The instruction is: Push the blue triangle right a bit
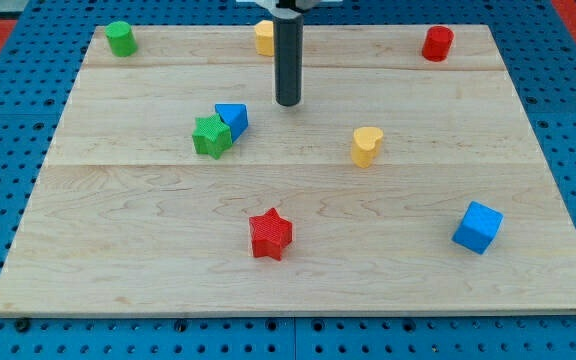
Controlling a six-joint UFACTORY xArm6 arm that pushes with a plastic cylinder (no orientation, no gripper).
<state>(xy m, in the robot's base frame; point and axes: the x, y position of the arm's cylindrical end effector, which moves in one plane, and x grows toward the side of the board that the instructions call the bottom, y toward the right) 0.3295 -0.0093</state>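
Push not begun: my tip (287, 103) sits right of and just beyond the blue triangle (233, 118); no hand, nothing held

On the bench (168, 250), placed from the yellow heart (366, 146): up-left, my tip (288, 102); farther left, blue triangle (232, 119) touching green star (211, 136). Below, red star (270, 234) leftward, blue cube (477, 227) rightward. Above, green cylinder (120, 38) far left, yellow block (264, 37) left, red cylinder (437, 43) right.
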